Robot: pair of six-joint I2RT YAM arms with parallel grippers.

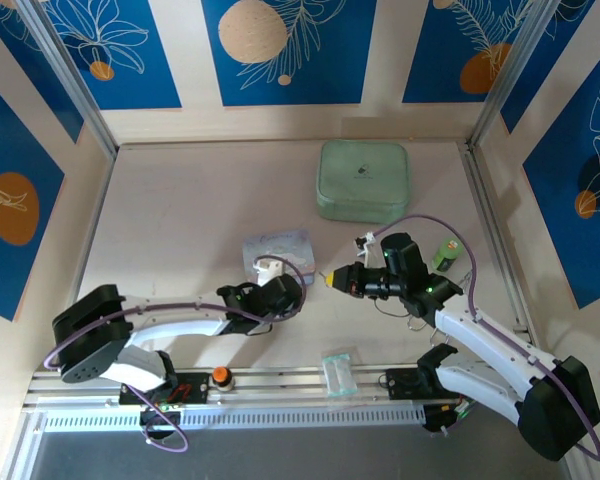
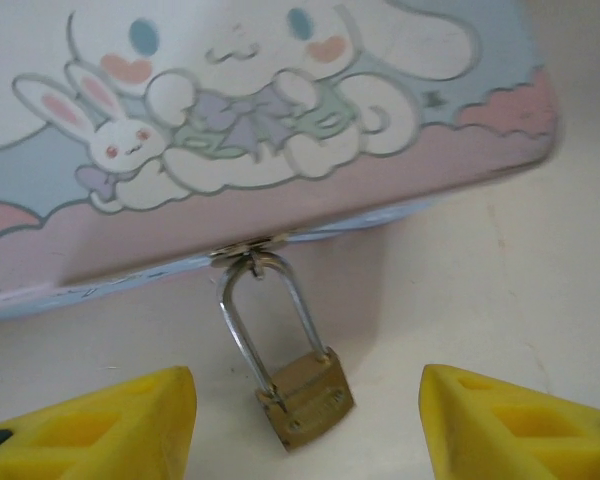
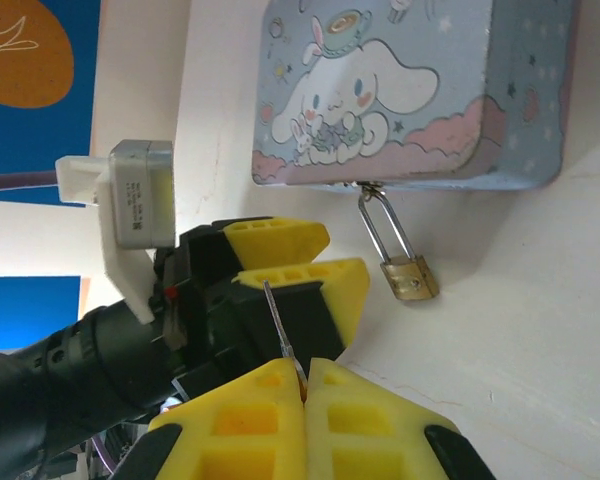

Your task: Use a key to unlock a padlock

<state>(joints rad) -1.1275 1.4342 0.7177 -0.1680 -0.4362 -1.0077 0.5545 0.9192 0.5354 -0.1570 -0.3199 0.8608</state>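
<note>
**Top view.** I see the cartoon box (image 1: 277, 247) near the middle of the pale table (image 1: 170, 210). Both arms meet at its near side.

**Left wrist view.**
- The padlock (image 2: 307, 402) hangs from the box's front hasp (image 2: 248, 250) and lies on the table.
- Its long axis runs from the hasp at centre frame down and slightly right. The brass body is at the lower end, with its base facing the bottom edge.
- The shackle (image 2: 235, 320) is a slim silver U, and both its legs meet the body.
- The left gripper (image 2: 307, 385) stands open. Its yellow wedge fingers (image 2: 100, 425) flank the padlock at lower left and lower right. Neither touches it, and bare table shows on each side.

**Right wrist view.**
- The right gripper (image 3: 305, 368) is closed on the key (image 3: 280, 320), a thin silvery sliver seen edge-on.
- The key's long axis rises from the pinched tips up and slightly left.
- The padlock sits right of centre, slanting down-right from the box's lower edge. It is clear of the left gripper's fingers to its left.
- The box lid is glossy pastel blue and pink, with rounded corners.

**Room, top view.**
- Open table lies left of the box and toward the far wall.
- A sage-green rounded case (image 1: 363, 180) sits beyond the box at upper centre right, well apart.
- A small green item (image 1: 447, 254) lies at right, near the right arm.
- A clear packet (image 1: 340, 372) rests on the near rail (image 1: 280, 380) between the bases.
</note>
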